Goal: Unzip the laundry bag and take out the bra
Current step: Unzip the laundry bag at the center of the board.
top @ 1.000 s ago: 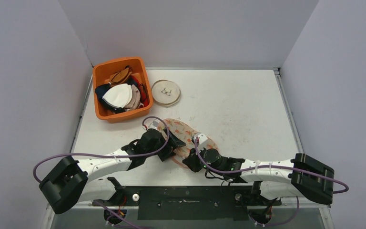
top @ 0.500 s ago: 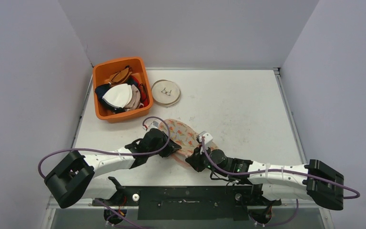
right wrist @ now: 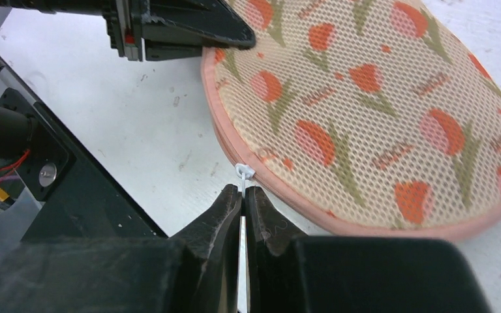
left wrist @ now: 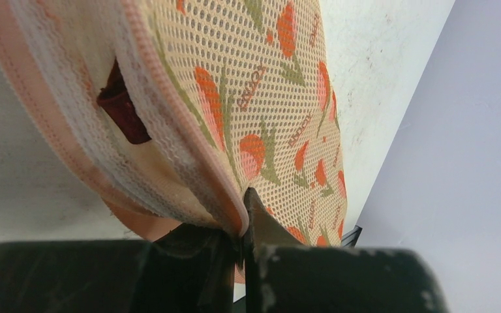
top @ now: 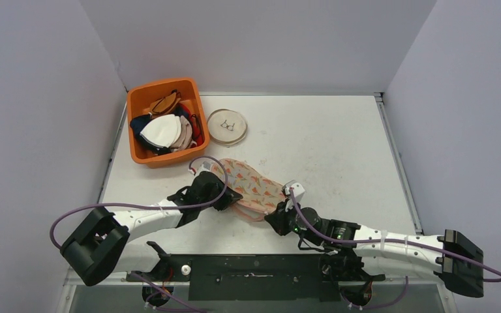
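The right arm has swung out to its own side over the last second, carrying the right gripper (right wrist: 242, 195) along the near rim of the laundry bag (top: 254, 189), and the left gripper (left wrist: 243, 199) has gone from spread to pinched. Its fingers are now pressed together on the pink binding at the bag's edge, with mesh bulging out just beyond the tips. I take that as an anchor, so the bag cannot slide while the other side pulls. The right fingers are closed tight on the little white zipper pull (right wrist: 242, 173), which stands straight up out of the tips, with the bag's rim touching just past it. The two grips sit at opposite ends of the near edge and pull away from each other, which is what a zip needs. Above the left fingers the seam already gapes, and something dark red (left wrist: 121, 107) shows in the slit. That is probably the bra, still inside, though too little shows to be sure. The bag is bent and partly raised off the table (top: 339, 143), between the two sets of fingers. The orange bin (top: 135, 153) of garments stands well beyond the left fingers, probably where the bra is meant to go. The zip looks only partly run.
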Controlling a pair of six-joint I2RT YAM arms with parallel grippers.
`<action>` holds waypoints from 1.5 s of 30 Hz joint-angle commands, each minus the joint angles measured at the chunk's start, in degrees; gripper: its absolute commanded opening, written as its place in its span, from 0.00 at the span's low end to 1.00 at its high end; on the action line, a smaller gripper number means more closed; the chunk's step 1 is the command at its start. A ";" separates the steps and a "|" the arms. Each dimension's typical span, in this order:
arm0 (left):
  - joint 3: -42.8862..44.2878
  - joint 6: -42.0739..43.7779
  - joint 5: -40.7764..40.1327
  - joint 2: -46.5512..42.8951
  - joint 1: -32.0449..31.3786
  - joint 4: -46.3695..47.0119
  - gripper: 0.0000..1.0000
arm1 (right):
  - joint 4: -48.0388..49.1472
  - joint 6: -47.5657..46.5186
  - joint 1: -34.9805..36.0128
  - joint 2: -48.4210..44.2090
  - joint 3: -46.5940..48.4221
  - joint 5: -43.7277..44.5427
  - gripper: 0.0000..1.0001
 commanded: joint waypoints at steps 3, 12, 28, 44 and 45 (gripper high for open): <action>1.59 3.72 0.88 0.31 3.15 0.98 0.00 | -3.88 2.62 0.34 -4.81 -1.91 5.97 0.05; 10.47 12.26 8.09 9.72 5.71 0.99 0.00 | -6.57 4.50 0.33 -6.95 -3.31 9.21 0.05; 4.56 15.52 14.84 -8.53 5.50 -12.62 0.88 | 4.02 -0.19 0.15 5.84 2.47 2.14 0.05; -1.70 5.35 9.37 -12.44 -1.03 -3.08 0.76 | 18.31 -3.69 -0.20 22.07 8.00 -8.63 0.05; -1.25 5.36 9.22 -11.27 -1.13 -2.49 0.73 | 18.34 -3.61 -0.09 22.13 7.96 -8.63 0.05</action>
